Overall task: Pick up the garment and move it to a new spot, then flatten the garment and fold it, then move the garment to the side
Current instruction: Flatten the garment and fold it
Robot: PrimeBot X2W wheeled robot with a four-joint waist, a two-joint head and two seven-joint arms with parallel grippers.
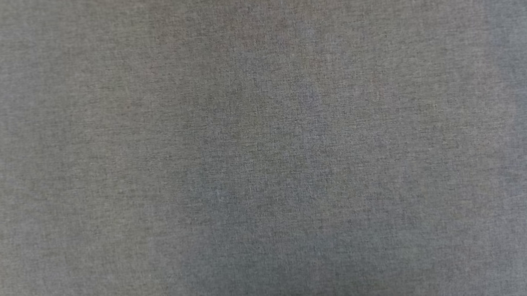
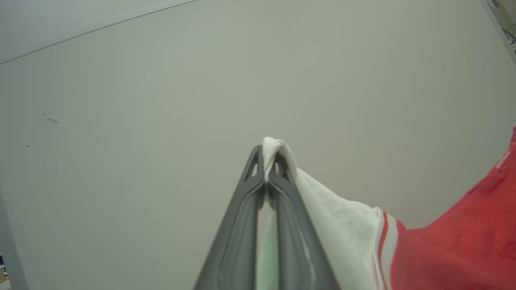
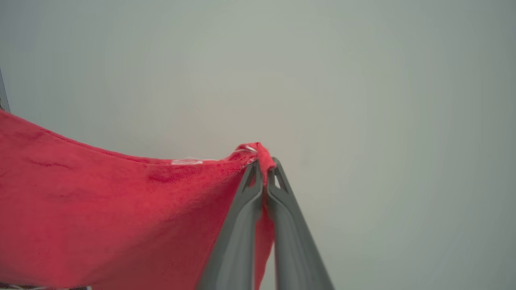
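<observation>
Both arms are up with the garment [image 3: 121, 209] slung between them, clear of the table [image 2: 121, 141]. The left end effector [image 2: 267, 159] is clamped shut on a fold of the white sleeve [image 2: 342, 225], with the striped trim [image 2: 385, 241] and red body trailing off to the side. The right end effector [image 3: 264, 165] is pinched tight on a tuck of the red edge, and the cloth sags in a shallow curve away from it.

This looks like the carry to the new spot, with flattening to come. The next move calls for lowering both grips together, keeping them spread so the cloth lands taut rather than bunched.

The head view gives a blurred grey weave, and I can't tell what it is. No lettering can be read. A small white patch [image 3: 186, 162] sits at the red edge, possibly a label, too blurred to read.
</observation>
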